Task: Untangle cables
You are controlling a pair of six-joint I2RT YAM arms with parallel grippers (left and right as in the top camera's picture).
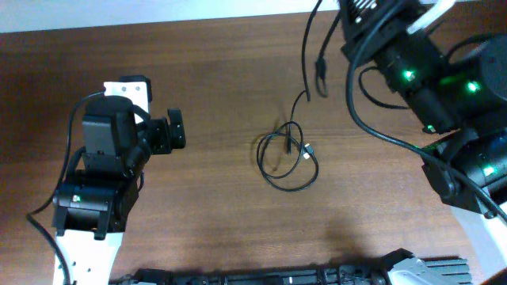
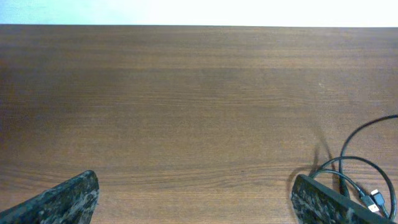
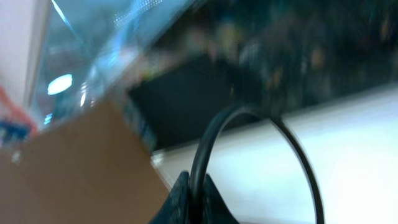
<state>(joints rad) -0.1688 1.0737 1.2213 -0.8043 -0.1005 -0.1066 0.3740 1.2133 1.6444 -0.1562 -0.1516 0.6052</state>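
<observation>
The left arm (image 1: 99,170), black on a white base, sits over the left part of the brown wood-grain table (image 1: 222,71). Its left gripper (image 1: 176,129) points right, toward the middle. In the left wrist view its two dark, scuffed fingers (image 2: 68,199) stand wide apart at the lower corners with only bare wood between them, so the pincer is spread and holds nothing. Ahead of it the tabletop runs uncluttered to the straight far edge, where a pale band begins.

Right of that gripper and apart from it, the thin glossy black cables (image 1: 295,146) lie near the table's middle as a small loose coil with strands crossing inside it. A small white plug tip (image 1: 307,150) shows at the coil's right side. Open wood surrounds the coil on every side. One strand leaves the top of the coil and climbs to the upper edge of the overhead view. Beside it a black plug end (image 1: 322,79) hangs from a second strand.

The right arm (image 1: 412,71), lit by green lamps, fills the upper right corner. The right wrist view is blurred. The right gripper (image 3: 189,202) shows its fingers pressed together at the bottom, pinching a black cord that arcs upward in a loop.

A dark ribbed strip (image 1: 317,277) lines the near edge.
</observation>
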